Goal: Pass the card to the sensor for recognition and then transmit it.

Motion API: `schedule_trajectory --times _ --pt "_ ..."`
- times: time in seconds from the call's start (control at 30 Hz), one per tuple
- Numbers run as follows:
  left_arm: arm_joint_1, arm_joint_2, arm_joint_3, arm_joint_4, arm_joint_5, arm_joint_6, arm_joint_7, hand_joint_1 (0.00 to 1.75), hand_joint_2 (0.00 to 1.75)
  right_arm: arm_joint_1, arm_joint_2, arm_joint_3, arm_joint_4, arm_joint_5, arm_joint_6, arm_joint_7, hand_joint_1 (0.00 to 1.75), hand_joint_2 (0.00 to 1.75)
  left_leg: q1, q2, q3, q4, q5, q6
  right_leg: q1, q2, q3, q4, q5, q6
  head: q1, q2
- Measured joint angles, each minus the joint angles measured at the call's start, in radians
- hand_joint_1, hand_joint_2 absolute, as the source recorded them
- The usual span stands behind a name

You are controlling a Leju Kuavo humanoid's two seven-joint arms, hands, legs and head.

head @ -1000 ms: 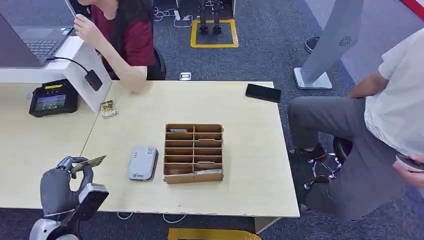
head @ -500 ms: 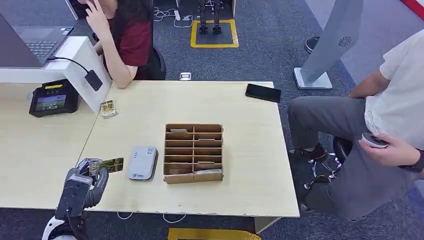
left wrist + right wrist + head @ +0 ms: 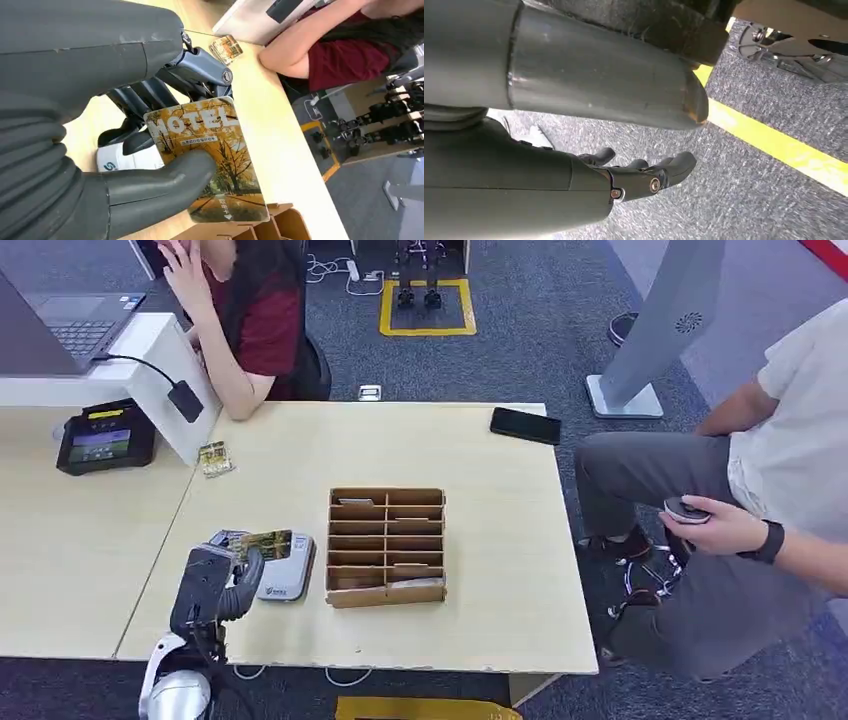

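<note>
Left hand [image 3: 215, 580], which I swung in from the worktop's [image 3: 480, 570] near-left edge over the past second, pinches the hotel card [image 3: 262, 542] between thumb and fingers, right above the grey sensor [image 3: 288, 578]. I judge recognition imminent. Right hand [image 3: 644, 175] hangs loosely curled, holding nothing.

The card [image 3: 210, 157] reads "MOTEL" across its face.
</note>
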Motion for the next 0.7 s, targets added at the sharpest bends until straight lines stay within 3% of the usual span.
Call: schedule_trajectory --times 0.4,0.7 --pt "-0.063 -0.004 -0.002 0.1 -0.045 0.026 0.046 1.75 1.75 -0.003 -0.006 0.052 0.002 0.0 0.0 0.002 0.0 0.0 0.0 0.0 0.0 0.0 0.0 0.0 0.0 0.0 0.0 0.0 0.0 0.0 0.0 0.0" --pt "-0.178 0.0 0.051 0.318 -0.124 0.11 0.04 1.75 1.75 -0.011 -0.01 0.103 0.01 0.0 0.004 0.01 0.0 0.0 0.0 0.0 0.0 0.0 0.001 0.0 0.0 0.0 0.0 0.0 0.001 0.0 -0.001 0.0"
